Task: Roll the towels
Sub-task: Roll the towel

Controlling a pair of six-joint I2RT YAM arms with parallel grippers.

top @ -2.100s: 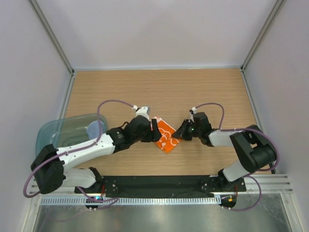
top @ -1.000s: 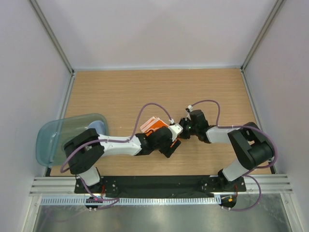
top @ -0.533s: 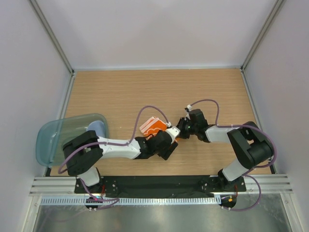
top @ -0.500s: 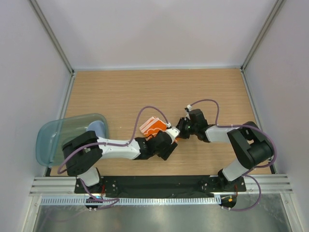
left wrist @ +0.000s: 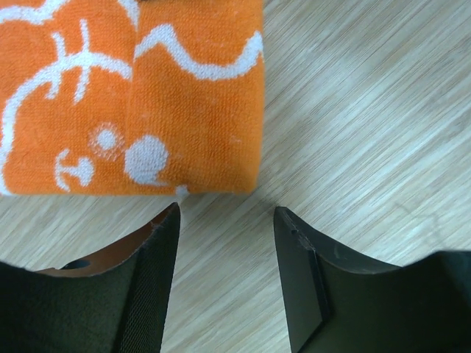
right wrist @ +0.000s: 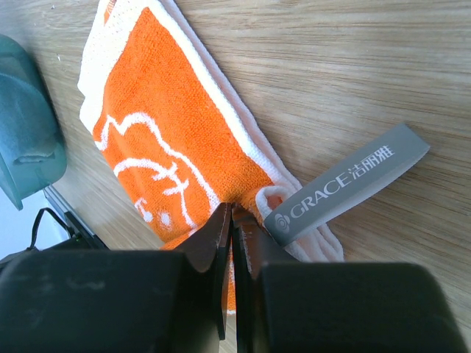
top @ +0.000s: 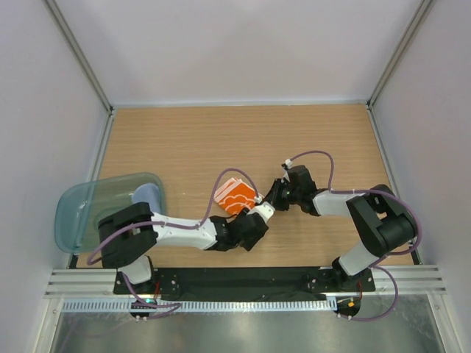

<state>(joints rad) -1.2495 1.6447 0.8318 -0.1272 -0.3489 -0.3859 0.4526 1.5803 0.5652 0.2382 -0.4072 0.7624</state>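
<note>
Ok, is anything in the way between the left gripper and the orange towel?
Nothing visible. Only bare table separates the open left gripper from the near edge of the orange towel. The right gripper is shut on the towel beside its grey label, not between them.

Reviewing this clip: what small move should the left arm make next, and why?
Probably ease the left gripper forward until its jaws straddle the near folded edge of the orange towel, then close. Its jaws stand apart with only bare table between them, just short of that edge, while the right gripper pinches the towel beside the gray tag.
</note>
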